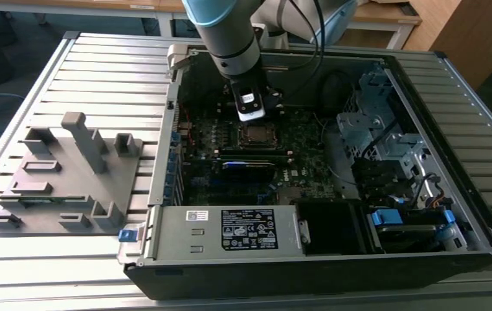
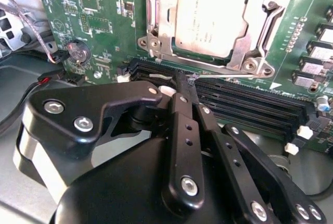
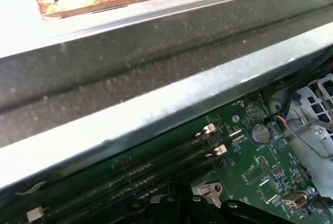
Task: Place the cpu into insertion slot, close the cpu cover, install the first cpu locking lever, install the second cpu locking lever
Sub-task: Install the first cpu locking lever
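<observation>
we see the black linked-finger gripper (image 2: pixel 186 86) with its fingers (image 2: pixel 183 130) pressed together, holding nothing, poised over the long black memory slots (image 2: pixel 244 109). just beyond, the flat square silver-grey cpu (image 2: pixel 210 18) sits in the dark socket on the green motherboard (image 2: pixel 99 21), framed by the thin silver metal cpu cover (image 2: pixel 156 21), inside the open black computer case (image 1: pixel 453 214).
</observation>
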Robot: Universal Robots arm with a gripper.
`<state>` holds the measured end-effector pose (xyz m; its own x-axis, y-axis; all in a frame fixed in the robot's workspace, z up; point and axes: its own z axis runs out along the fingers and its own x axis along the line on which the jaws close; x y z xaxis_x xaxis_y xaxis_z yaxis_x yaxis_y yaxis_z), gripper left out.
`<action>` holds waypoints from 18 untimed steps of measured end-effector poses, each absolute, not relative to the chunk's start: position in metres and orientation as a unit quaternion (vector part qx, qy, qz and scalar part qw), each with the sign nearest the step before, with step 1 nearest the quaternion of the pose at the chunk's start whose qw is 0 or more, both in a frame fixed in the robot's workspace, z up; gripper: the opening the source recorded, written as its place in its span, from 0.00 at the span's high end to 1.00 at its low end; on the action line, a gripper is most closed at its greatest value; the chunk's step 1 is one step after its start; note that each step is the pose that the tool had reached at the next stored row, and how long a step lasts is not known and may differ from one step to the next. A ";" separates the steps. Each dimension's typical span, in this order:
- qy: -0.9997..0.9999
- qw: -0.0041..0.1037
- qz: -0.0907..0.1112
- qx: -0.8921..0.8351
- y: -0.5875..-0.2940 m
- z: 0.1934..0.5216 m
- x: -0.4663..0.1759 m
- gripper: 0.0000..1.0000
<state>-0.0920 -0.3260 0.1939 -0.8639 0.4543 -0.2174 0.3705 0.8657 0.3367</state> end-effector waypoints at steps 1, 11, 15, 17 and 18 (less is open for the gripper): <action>0.955 0.147 0.142 0.216 -0.326 0.194 -0.092 0.90; 0.956 0.149 0.131 0.216 -0.322 0.191 -0.091 0.90; 0.956 0.150 0.128 0.216 -0.322 0.191 -0.090 0.90; 0.956 0.150 0.126 0.216 -0.322 0.190 -0.090 0.90; 0.956 0.151 0.126 0.216 -0.322 0.190 -0.090 0.90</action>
